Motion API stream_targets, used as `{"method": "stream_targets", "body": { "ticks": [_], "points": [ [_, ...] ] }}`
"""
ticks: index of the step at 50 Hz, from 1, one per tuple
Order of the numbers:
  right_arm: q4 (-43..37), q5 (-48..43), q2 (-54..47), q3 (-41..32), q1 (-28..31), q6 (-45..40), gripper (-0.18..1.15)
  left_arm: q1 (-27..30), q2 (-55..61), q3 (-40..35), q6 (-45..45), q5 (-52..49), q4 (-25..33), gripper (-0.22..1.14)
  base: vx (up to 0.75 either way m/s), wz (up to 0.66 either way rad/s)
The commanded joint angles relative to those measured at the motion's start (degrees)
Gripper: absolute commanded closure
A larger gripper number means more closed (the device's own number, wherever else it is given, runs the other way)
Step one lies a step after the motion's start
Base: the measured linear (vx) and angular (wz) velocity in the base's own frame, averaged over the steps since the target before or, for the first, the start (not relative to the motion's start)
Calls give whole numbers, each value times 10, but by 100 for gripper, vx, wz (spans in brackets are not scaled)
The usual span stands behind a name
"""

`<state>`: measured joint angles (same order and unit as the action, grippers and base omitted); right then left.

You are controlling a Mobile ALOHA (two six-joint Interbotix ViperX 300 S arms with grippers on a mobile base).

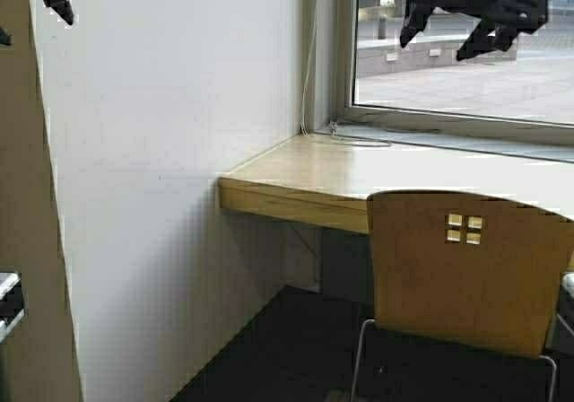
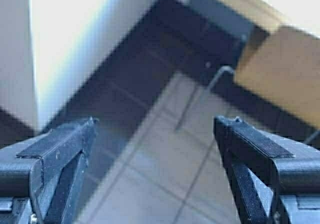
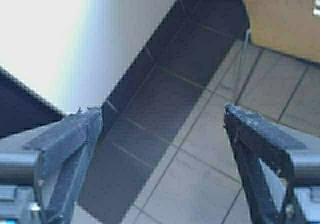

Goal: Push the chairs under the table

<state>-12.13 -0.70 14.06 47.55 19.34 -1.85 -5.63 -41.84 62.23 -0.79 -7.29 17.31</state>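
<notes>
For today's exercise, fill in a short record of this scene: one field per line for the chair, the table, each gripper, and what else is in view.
chair: tan chair, backrest with four square holes, standing in front of the table's front edge
table: pale wooden counter fixed along the wall under a window
left gripper: open, holding nothing, raised above the floor
right gripper: open, holding nothing, raised above the floor
contact: neither gripper touches the chair
other: thin cable lying on the counter by the sill

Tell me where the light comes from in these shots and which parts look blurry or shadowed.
High view: daylight from the window puts glare on the pale glossy wooden table; beneath it is dark shadow. Left wrist view: the tan plywood chair is blurred. Right wrist view: the white wall is washed out.
</notes>
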Motion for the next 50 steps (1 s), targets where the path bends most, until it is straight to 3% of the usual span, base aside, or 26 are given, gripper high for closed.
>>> {"method": "stream_targets", "body": {
  "ticks": [1, 31, 50],
  "points": [
    [2, -3, 2, -11, 3, 2, -6, -1, 3, -6, -3, 3, 1, -8, -33, 0],
    [2, 3, -11, -24, 3, -1, -6, 0, 18, -4, -3, 11, 1, -8, -35, -5],
    [-16, 20, -33, -33, 3, -5, -6, -1, 25, -3, -4, 11, 1, -8, -28, -29]
  ]
}}
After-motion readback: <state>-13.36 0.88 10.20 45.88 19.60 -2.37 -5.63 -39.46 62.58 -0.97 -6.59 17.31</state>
